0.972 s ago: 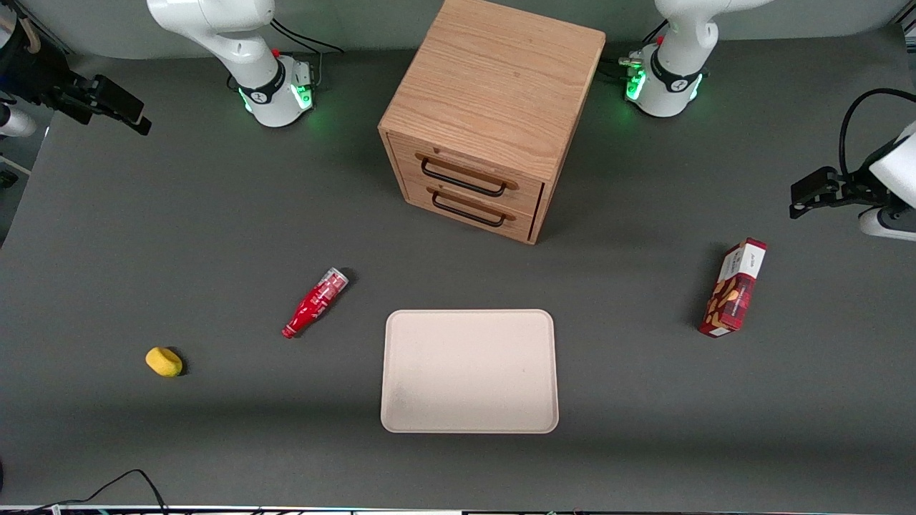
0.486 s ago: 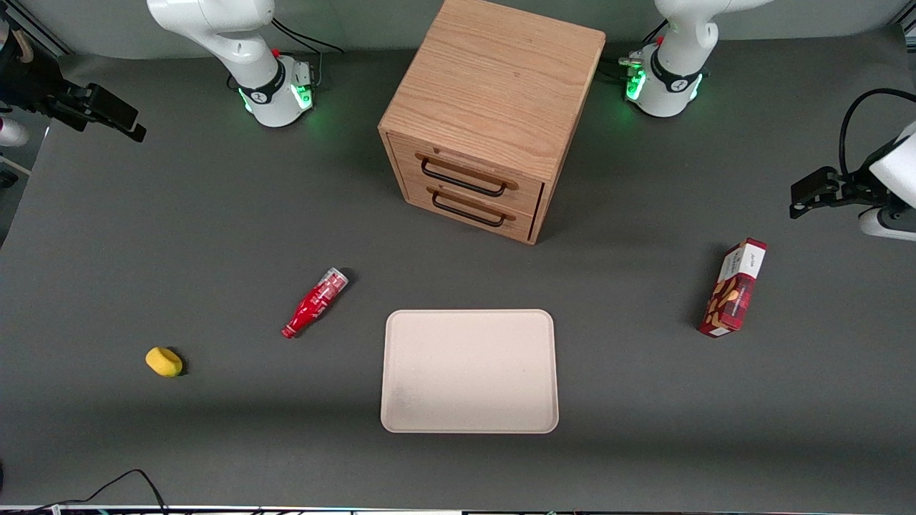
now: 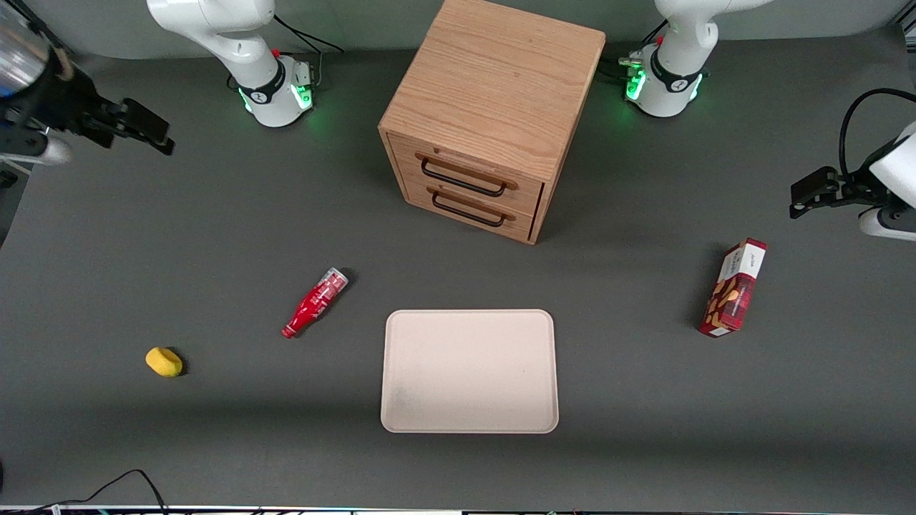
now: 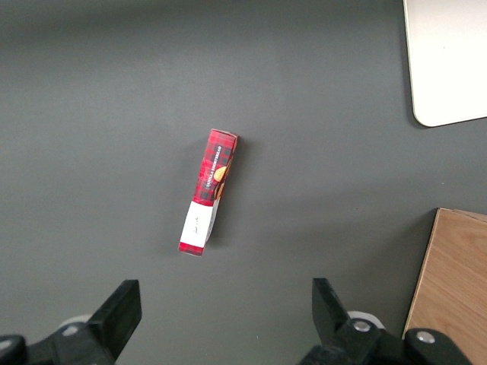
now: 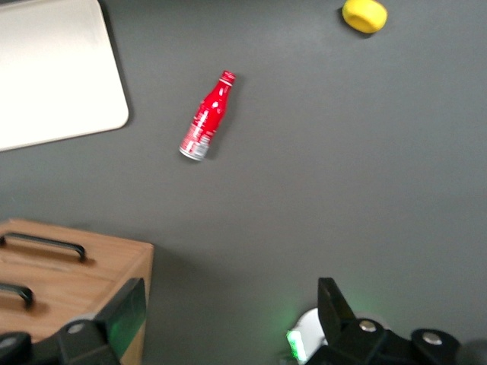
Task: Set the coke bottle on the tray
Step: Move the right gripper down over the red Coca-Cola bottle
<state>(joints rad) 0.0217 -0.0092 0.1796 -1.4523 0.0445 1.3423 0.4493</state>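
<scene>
Right arm: base (image 3: 275, 93) at the table's back edge, green light on. Arm rises from it and leaves view overhead. Gripper (image 3: 139, 127) hangs high at the working arm's end, nothing between its fingers. Jaws spread wide; both dark fingers (image 5: 125, 315) show with bare tabletop in the gap. Wrist body above it, pale and blurred.

Grey table (image 3: 215, 214): coke bottle (image 3: 315, 302), tray (image 3: 469, 370), cabinet (image 3: 486, 114).

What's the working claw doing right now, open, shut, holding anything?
Claw: open and empty, high over the working arm's end of the table, well clear of the coke bottle lying on the table beside the tray.
</scene>
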